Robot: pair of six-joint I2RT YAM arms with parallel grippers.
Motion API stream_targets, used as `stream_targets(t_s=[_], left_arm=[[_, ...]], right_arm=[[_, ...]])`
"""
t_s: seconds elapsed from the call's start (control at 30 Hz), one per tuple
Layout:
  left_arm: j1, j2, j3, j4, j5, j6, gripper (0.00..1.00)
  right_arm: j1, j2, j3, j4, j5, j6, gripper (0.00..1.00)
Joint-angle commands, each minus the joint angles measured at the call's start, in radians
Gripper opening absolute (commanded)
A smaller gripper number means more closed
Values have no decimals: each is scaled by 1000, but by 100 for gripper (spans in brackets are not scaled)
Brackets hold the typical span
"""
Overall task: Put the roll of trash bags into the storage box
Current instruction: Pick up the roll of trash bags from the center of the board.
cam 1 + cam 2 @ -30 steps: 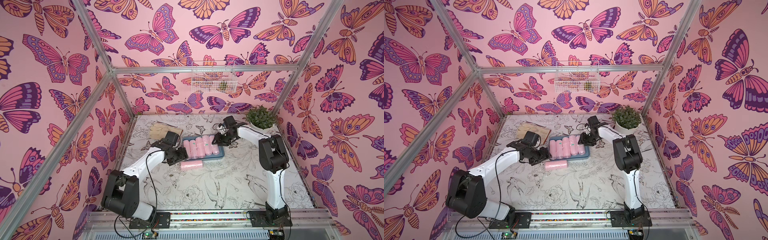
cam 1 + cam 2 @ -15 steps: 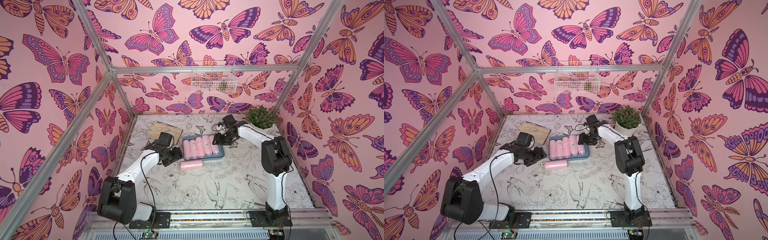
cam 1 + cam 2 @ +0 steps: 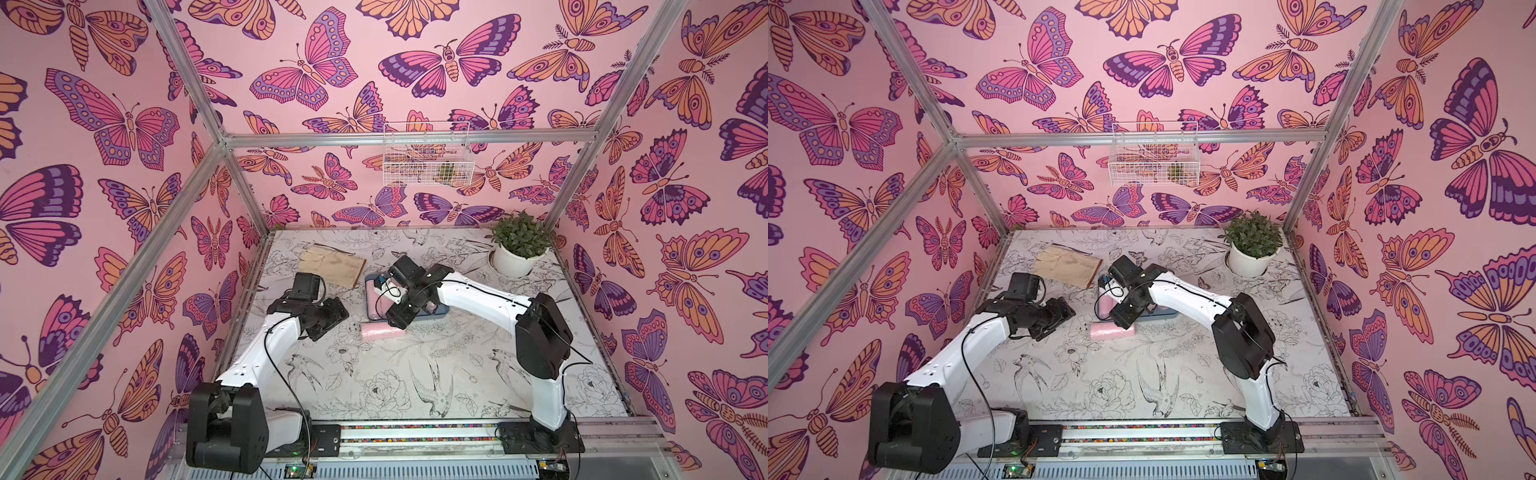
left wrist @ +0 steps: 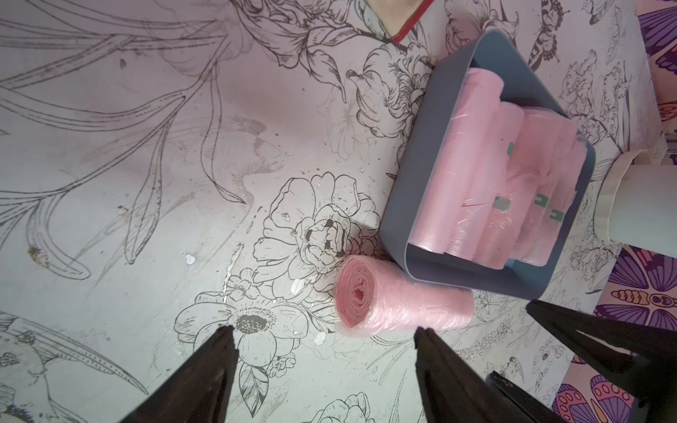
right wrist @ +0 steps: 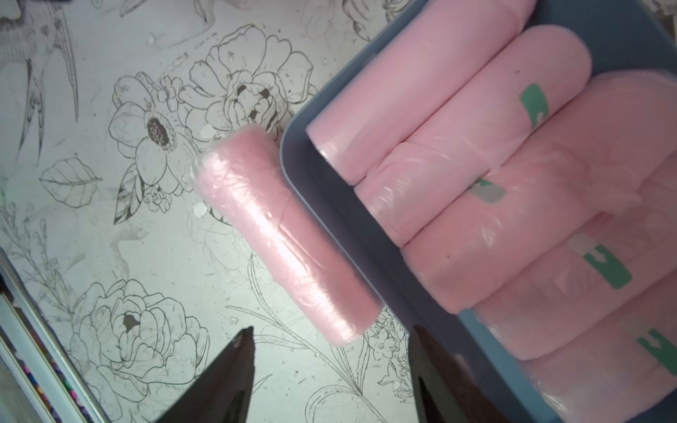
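Pulled back leftward, the left hand [image 4: 324, 327] hangs spread and empty. The roll of trash bags [image 3: 382, 331] lies on the bench [image 3: 415, 382], just beside the near rim of the storage box [image 4: 410, 205]. Right hand [image 5: 331, 327], swung over the box, gapes empty; wrist views alone show its pink rolls [image 5: 476, 164] plainly.

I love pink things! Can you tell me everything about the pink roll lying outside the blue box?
The roll is a pink cylinder of thin, shiny plastic film wound in layers, its spiral end showing. It lies on its side on the flower-printed table, beside the outer wall of the storage box. Nothing holds it.
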Motion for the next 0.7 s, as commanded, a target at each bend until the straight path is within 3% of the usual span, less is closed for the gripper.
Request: stream_targets(t_s=[0.0,0.67], left_arm=[[14,-23,-19,-7,24,-1,81],[61,-37,-51,-5,55,9,82]], right_arm=[[26,11,9,1,60,-86,70],[125,158,103,-4,146,-191,69]])
